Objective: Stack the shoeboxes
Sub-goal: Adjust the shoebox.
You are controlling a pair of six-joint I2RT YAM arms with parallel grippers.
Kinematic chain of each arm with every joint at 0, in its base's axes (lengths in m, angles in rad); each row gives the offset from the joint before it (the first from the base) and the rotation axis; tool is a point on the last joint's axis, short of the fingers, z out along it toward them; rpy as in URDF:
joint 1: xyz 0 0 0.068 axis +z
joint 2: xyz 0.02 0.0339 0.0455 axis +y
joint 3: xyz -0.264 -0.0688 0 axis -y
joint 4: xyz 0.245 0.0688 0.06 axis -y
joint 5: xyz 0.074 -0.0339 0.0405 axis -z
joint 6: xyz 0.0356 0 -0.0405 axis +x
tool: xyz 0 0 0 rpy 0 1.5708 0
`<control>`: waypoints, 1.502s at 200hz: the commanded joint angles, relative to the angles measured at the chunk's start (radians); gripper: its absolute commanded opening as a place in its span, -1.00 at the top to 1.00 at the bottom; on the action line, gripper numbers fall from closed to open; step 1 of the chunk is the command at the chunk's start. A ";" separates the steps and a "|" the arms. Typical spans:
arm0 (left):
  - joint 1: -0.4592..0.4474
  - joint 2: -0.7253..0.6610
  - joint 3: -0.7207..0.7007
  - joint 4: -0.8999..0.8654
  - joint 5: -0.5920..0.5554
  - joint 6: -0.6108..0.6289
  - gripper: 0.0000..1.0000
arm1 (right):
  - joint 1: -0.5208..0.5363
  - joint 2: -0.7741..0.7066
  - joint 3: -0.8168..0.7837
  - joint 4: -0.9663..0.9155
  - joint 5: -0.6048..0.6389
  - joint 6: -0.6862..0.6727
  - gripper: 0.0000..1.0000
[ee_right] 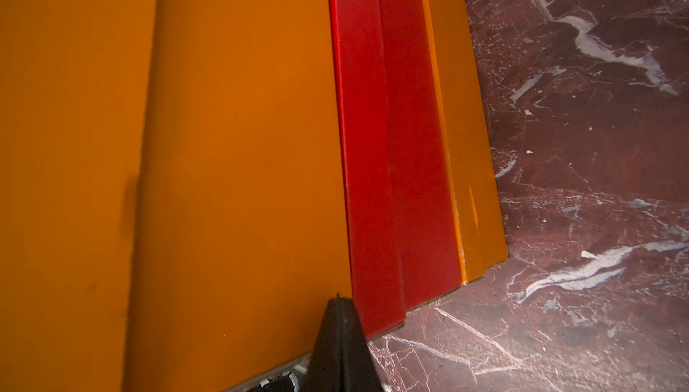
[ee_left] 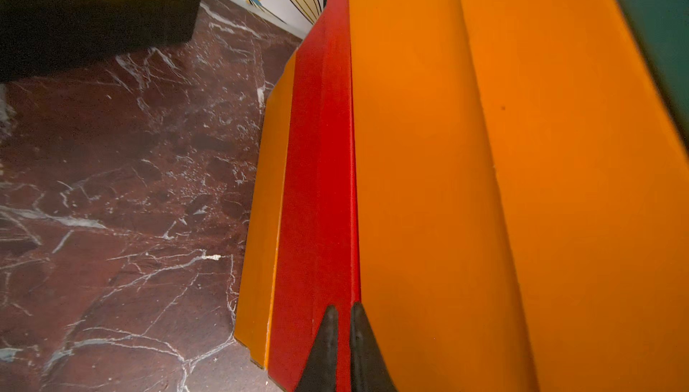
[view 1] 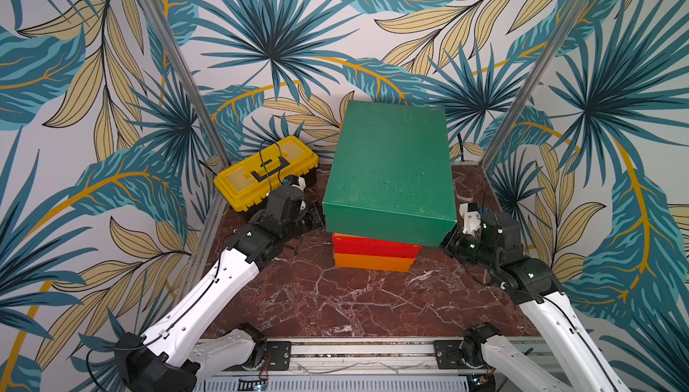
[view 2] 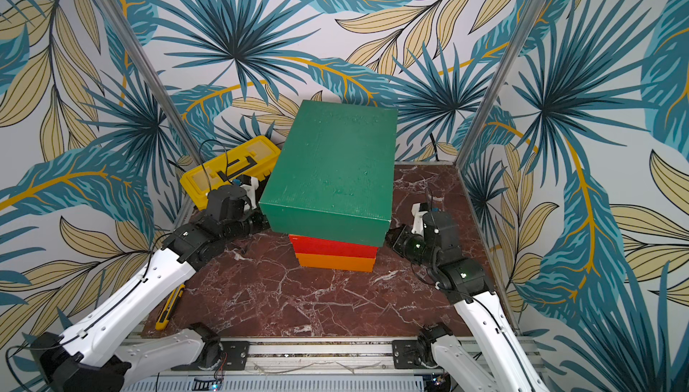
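Four shoeboxes stand in one stack in the middle of the table. The green one (view 1: 387, 170) (view 2: 332, 166) lies on top, skewed and overhanging. Under it come an orange one (ee_left: 484, 185) (ee_right: 186, 147), a red one (view 1: 373, 246) (ee_left: 320, 185) (ee_right: 391, 147) and another orange one (view 1: 373, 262) (ee_left: 268, 203) on the marble. My left gripper (ee_left: 343, 308) is at the stack's left side, at the seam between the red and upper orange boxes, its fingers parted by a narrow slit and holding nothing. My right gripper (ee_right: 339, 298) is shut and empty at the same seam on the right side.
A yellow toolbox (view 1: 268, 174) (view 2: 227, 170) with a black handle stands at the back left, just behind my left wrist. A yellow utility knife (view 2: 169, 306) lies near the front left edge of the marble table (view 1: 335, 297). Metal posts and leaf-patterned walls close in both sides.
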 commanded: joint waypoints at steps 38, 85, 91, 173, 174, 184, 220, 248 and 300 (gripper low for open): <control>0.005 0.014 0.000 -0.015 0.002 0.014 0.79 | 0.007 0.056 0.034 0.043 -0.090 -0.002 0.95; 0.005 0.033 0.019 -0.015 0.019 0.010 0.80 | 0.007 0.025 0.034 -0.002 -0.036 -0.037 0.95; 0.005 0.033 0.020 -0.015 0.023 0.008 0.80 | 0.007 0.020 0.035 -0.006 -0.025 -0.041 0.95; -0.015 0.072 0.040 -0.015 0.097 -0.018 0.80 | 0.005 0.024 0.048 -0.011 -0.004 -0.040 0.95; -0.015 0.072 0.040 -0.015 0.096 -0.018 0.80 | 0.005 0.023 0.047 -0.011 -0.005 -0.040 0.95; -0.015 0.069 0.039 -0.015 0.096 -0.018 0.80 | 0.005 0.025 0.046 -0.011 -0.006 -0.041 0.95; -0.026 0.072 0.051 -0.013 0.092 -0.021 0.80 | 0.005 0.037 0.039 -0.002 -0.011 -0.040 0.95; -0.029 0.072 0.049 -0.015 0.085 -0.019 0.80 | 0.005 0.036 0.039 -0.001 -0.007 -0.042 0.95; -0.027 0.037 0.029 -0.015 0.047 -0.006 0.80 | -0.003 0.019 0.054 -0.040 0.029 -0.063 0.95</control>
